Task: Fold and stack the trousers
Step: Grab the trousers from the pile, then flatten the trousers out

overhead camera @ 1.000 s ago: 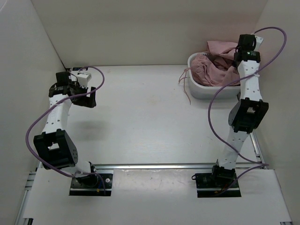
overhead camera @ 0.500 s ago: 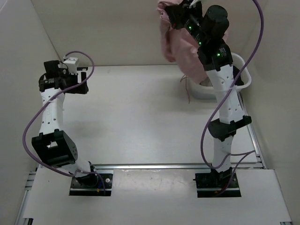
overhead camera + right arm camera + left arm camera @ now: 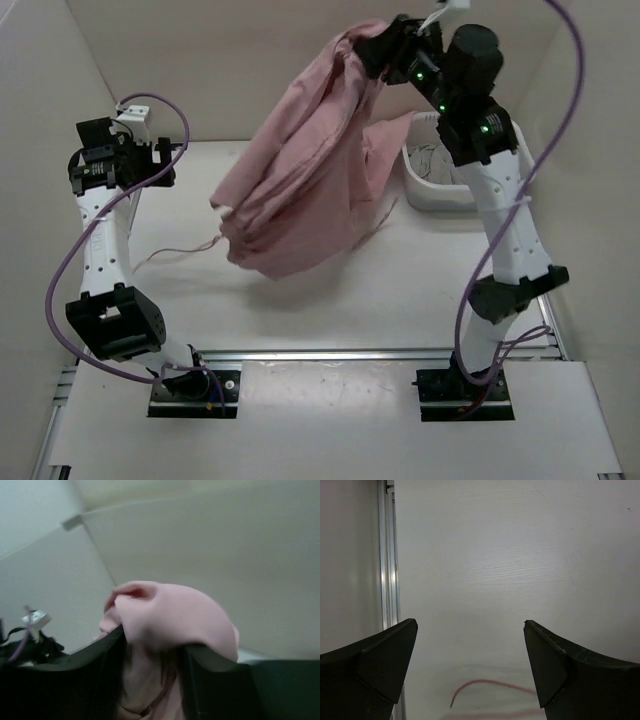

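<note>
The white table (image 3: 300, 300) was seen stretching out to the left of and in front of the white basket (image 3: 428, 196), which was set at its far right corner; the pink trousers (image 3: 300, 190) were held aloft to the left of the basket, draped from a bunched top down to a wide lower edge close over the table, one fold trailing back towards the basket's rim; whether that lower edge touched the table could not be told; the right arm (image 3: 505, 220) was reared up in front of the basket and bent over it; the left arm (image 3: 100, 240) was stood well apart from the basket, at the table's far left side; the right gripper (image 3: 385, 48) was positioned above and left of the basket, its fingers (image 3: 112, 650) parting around a rounded bunch of the trousers (image 3: 170, 620); the left gripper (image 3: 158, 165) was held far to the left of the basket, its jaws spread wide with nothing between them above bare table (image 3: 510, 555); a thin pink cord (image 3: 490, 683) was laid on the table under that gripper (image 3: 470, 625), and it was seen from above (image 3: 170, 256) running from the trousers' lower edge away from the basket.
</note>
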Controlling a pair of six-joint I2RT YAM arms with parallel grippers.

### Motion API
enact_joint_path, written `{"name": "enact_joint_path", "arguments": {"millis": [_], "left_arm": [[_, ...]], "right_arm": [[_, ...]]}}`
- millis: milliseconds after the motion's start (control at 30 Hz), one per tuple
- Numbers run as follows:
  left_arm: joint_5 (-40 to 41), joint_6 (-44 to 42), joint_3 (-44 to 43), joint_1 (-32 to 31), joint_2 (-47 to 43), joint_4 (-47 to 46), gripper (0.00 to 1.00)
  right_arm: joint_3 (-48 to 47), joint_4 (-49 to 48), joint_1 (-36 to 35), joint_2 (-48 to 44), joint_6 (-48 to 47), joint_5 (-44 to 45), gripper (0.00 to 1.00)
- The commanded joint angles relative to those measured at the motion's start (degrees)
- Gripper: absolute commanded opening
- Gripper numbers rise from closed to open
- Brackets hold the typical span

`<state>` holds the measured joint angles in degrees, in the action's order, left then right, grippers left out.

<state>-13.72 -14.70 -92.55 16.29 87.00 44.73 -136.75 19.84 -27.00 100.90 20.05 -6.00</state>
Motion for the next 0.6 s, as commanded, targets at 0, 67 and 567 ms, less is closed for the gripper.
{"name": "enact_joint_path", "arguments": {"millis": [0, 67, 567], "left_arm": [[-2.36, -1.03, 1.14, -0.12, -2.80, 0.01, 1.00], [-4.20, -1.82, 1.93, -0.12, -2.80, 0.79, 1.00], [0.69, -18.09, 21.09, -22.01, 4.83, -2.96, 1.00]], "right_arm": [[-2.43, 16.30, 3.26, 10.60, -1.42, 7.68, 0.95], [-4.84, 22.24, 6.17, 17.38, -0.89, 3.82, 0.99], [72.65, 16.11, -7.35, -25.13, -2.13, 17.16, 0.99]]}}
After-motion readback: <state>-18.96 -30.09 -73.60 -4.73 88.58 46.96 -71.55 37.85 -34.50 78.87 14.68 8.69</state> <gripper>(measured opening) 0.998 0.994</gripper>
